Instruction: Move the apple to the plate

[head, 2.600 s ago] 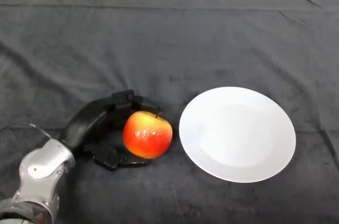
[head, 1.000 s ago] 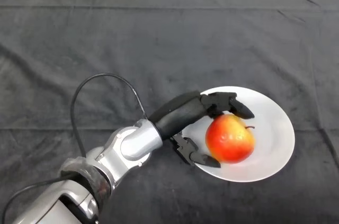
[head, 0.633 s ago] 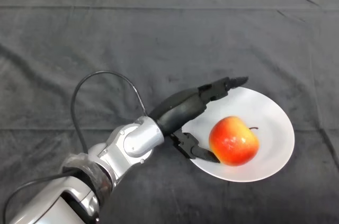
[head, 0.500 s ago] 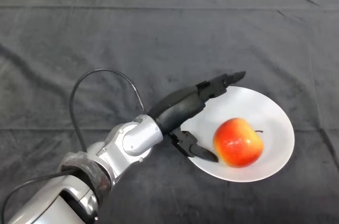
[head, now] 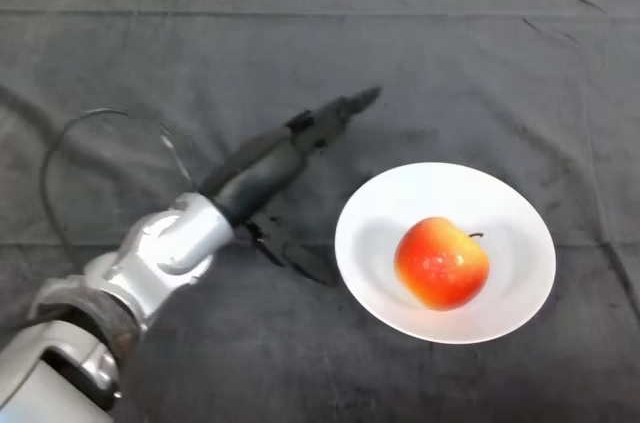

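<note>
The white plate with the apple on it is the only obstacle on the cloth-covered surface, sitting right of centre. The left hand, fingers straight, lies over the cloth just left of the plate, apart from its rim. Open cloth runs along the far side, the far left and the right edge, so passage there is free.

A dark cloth covers the whole counter. It lies slightly wrinkled, with a long crease running across its far part.
</note>
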